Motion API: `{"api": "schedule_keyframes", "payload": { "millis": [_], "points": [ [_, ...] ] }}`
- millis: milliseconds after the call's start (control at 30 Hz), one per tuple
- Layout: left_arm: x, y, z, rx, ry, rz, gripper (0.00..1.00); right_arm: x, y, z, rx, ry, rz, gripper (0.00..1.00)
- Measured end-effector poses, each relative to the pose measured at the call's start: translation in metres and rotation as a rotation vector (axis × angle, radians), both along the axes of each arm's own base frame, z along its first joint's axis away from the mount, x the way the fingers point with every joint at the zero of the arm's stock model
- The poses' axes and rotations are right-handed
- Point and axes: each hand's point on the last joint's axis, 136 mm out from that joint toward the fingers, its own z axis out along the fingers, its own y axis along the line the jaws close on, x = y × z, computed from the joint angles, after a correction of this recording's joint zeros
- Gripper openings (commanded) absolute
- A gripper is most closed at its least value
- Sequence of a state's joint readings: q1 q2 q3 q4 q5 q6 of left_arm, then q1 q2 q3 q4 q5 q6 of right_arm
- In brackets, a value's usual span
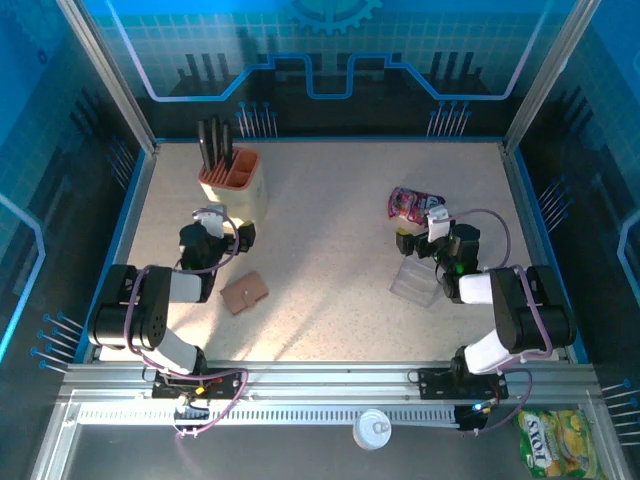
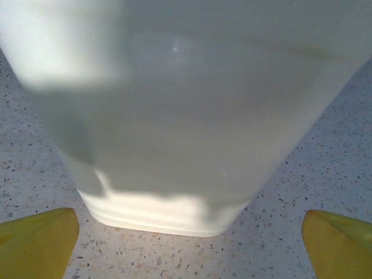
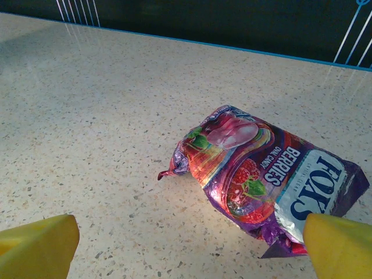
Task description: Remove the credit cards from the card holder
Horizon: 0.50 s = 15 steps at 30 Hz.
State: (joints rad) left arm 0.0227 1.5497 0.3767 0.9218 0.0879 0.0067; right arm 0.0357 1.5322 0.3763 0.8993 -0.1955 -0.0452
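Robot lab cell, speckled table, blue printed panels

Speckled beige table, bearing a knife block; just nearer than the block, closed brown wallet; well right of the block, pouch and clear case.

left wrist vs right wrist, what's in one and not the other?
Left wrist: the cream side of the knife block, very close, its base on the table, just ahead of the left gripper.
Right wrist: a purple candy pouch lying ahead of the right gripper, with the dark back wall beyond a blue edge.
Shared: speckled tabletop, and yellow fingertips at both lower corners, spread wide with nothing between them.
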Motion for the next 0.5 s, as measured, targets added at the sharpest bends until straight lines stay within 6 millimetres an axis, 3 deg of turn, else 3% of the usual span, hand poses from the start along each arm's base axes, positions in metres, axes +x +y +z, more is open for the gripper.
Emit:
{"api": "schedule_keyframes", "payload": {
  "millis": [500],
  "points": [
    [-0.0001, -0.0012, 0.0002, -0.002, 0.0, -0.007, 0.99, 0.0, 0.0001, 0.0001, 0.0, 0.0, 0.0, 1.0]
  ]
}}
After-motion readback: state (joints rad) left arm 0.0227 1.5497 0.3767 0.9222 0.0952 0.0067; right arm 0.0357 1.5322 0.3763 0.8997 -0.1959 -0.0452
